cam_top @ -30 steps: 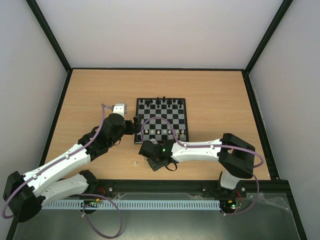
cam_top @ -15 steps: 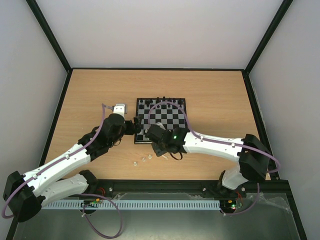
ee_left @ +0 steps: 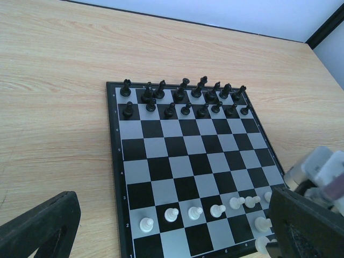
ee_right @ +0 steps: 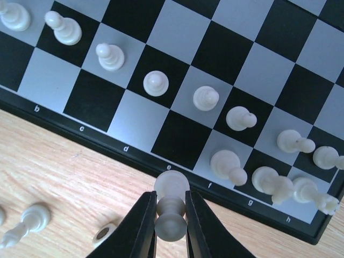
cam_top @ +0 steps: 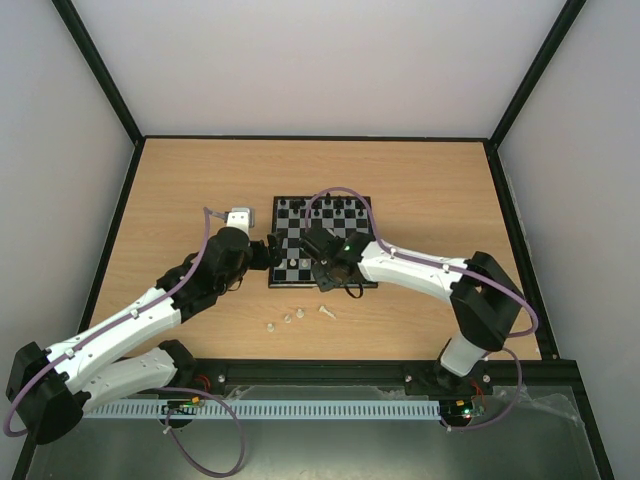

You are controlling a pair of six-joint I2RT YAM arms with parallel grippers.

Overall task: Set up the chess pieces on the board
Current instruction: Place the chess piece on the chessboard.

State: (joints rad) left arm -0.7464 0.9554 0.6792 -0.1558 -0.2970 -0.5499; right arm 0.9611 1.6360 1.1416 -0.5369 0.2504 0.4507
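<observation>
We see the right gripper [ee_right: 171, 215] closed to a narrow gap on one whitish piece [ee_right: 171, 188], its two dark fingers [ee_right: 144, 228] pinching it at the middle. The piece hangs over the near black border of the board [ee_right: 236, 54], by the letter e. We cannot judge whether it touches the board, nor which kind of piece it is. From above, the gripper's tips and the held piece are hidden under the wrist.

The other chess pieces [ee_right: 156, 83] stand in a row along the second rank, with three more on the back rank toward the h corner. The outermost ones are cut off by the frame. On the worktop [ee_right: 80, 177] in front of the board stands a loose piece [ee_right: 29, 220], partly cropped. Beside it is a small ring-like bit [ee_right: 105, 233] that we cannot identify. In the top view these loose pieces are only pale specks.

The left gripper [ee_left: 172, 231] stands wide open and holds nothing, just off the board's left edge. Only the blurred ends of its fingers show, at the bottom corners of its wrist view. The black pieces [ee_left: 183, 97] fill the two far ranks. The right finger and a pale blurred shape [ee_left: 322, 172] cover the board's near right corner there.
</observation>
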